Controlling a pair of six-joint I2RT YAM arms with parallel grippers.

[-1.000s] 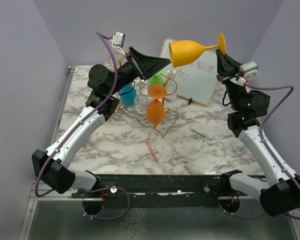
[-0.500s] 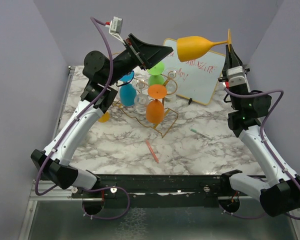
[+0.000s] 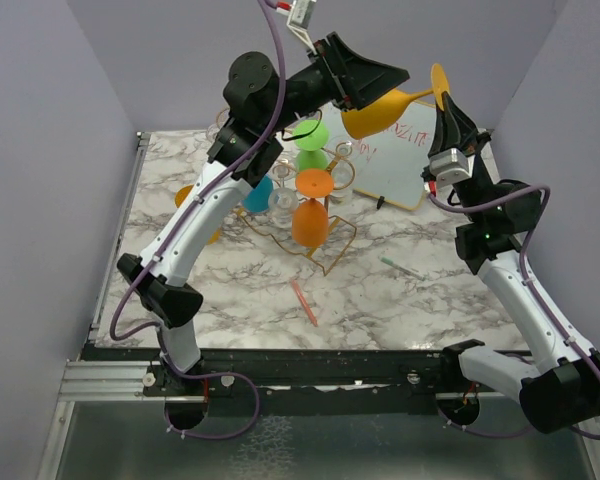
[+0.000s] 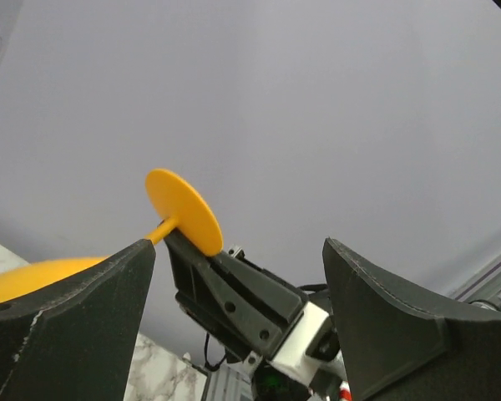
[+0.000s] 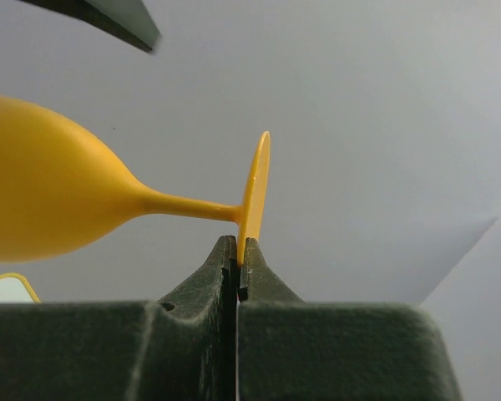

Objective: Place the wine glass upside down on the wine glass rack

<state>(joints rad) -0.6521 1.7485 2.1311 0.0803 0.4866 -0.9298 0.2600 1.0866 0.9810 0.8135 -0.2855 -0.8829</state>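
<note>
White arms (image 3: pixel 195 215) with black joints, purple cables (image 3: pixel 279 60), and dark wedge-shaped end effector fingers (image 4: pixel 67 317).

Bright, soft, even overhead light. Faint shadows fell on the white grey-veined marble tabletop (image 3: pixel 400 300). Top view was sharp, no glare. Dark wedge-shaped finger (image 5: pixel 108 17) at right-wrist corner blurred.

White, grey-veined marble-pattern desk (image 3: pixel 400 310), evenly lit, soft shadows. Plain lavender-grey walls (image 3: pixel 40 200) box it in on left, far and right edges. Black metal bar (image 3: pixel 320 366) along near edge; speckled grey floor (image 3: pixel 310 450) below it.
</note>
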